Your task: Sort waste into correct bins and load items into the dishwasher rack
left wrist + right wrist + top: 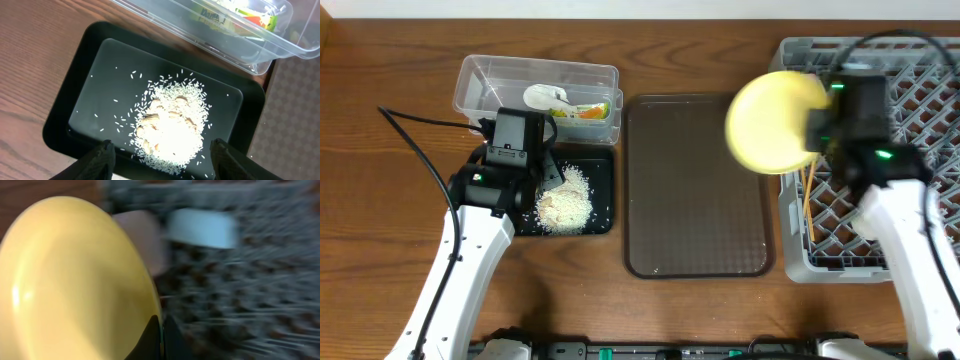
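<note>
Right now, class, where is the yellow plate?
In the overhead view, the yellow plate is on the right side, held in the right gripper over the left edge of the dishwasher rack, next to the brown tray.

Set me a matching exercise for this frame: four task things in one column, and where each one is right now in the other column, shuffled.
Things:
1. yellow plate
2. rice grains
3. printed wrapper
4. chopsticks

Places:
A. in the clear tub
B. held in the right gripper
C. in the dishwasher rack
D. in the black tray

Pairs: 1-B, 2-D, 3-A, 4-C
</note>
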`<action>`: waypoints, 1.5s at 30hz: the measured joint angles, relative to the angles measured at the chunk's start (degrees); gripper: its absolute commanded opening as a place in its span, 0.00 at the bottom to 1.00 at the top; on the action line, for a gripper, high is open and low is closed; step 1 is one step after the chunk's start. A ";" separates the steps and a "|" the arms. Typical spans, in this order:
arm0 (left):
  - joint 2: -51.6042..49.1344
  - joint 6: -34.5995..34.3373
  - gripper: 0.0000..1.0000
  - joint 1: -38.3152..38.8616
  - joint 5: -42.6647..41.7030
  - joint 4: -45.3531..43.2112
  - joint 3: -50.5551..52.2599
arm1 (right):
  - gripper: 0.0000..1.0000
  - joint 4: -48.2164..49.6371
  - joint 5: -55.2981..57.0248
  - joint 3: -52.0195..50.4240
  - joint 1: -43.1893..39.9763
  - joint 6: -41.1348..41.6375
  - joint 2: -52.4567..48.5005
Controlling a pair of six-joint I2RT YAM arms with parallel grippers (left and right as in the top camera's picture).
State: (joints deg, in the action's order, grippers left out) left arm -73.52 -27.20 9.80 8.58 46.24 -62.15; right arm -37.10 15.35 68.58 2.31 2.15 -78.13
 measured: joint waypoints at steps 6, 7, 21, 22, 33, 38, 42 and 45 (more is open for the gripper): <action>0.00 0.00 0.64 0.00 0.00 -0.02 0.00 | 0.01 -3.78 12.83 0.00 -5.31 -10.80 2.64; 0.00 0.00 0.64 0.00 0.00 -0.04 0.00 | 0.01 -3.93 14.69 -0.02 -5.51 -11.61 2.56; 0.00 0.00 0.64 0.00 0.00 -0.11 0.00 | 0.01 -5.75 33.88 -0.07 -5.51 -8.74 -2.08; 0.00 0.00 0.64 0.00 0.00 -0.11 0.00 | 0.01 -5.77 33.22 -0.07 -5.51 -8.59 -2.08; 0.00 0.00 0.64 0.00 0.00 -0.11 0.00 | 0.09 -6.80 22.88 -0.07 -2.23 -4.00 -2.08; 0.00 0.00 0.74 0.00 -0.02 -0.11 0.00 | 0.66 -6.54 15.74 -0.07 0.79 -1.27 -2.08; 0.00 0.02 0.82 0.00 0.02 -0.13 0.00 | 0.72 -5.64 7.30 -0.09 1.46 2.03 -1.44; 0.00 0.00 0.89 0.00 0.02 -0.13 0.00 | 0.74 -3.08 0.33 -0.11 1.07 4.48 0.81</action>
State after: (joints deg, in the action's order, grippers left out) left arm -73.52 -27.20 9.80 8.60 46.11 -62.15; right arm -40.18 15.68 68.47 3.38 6.63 -77.32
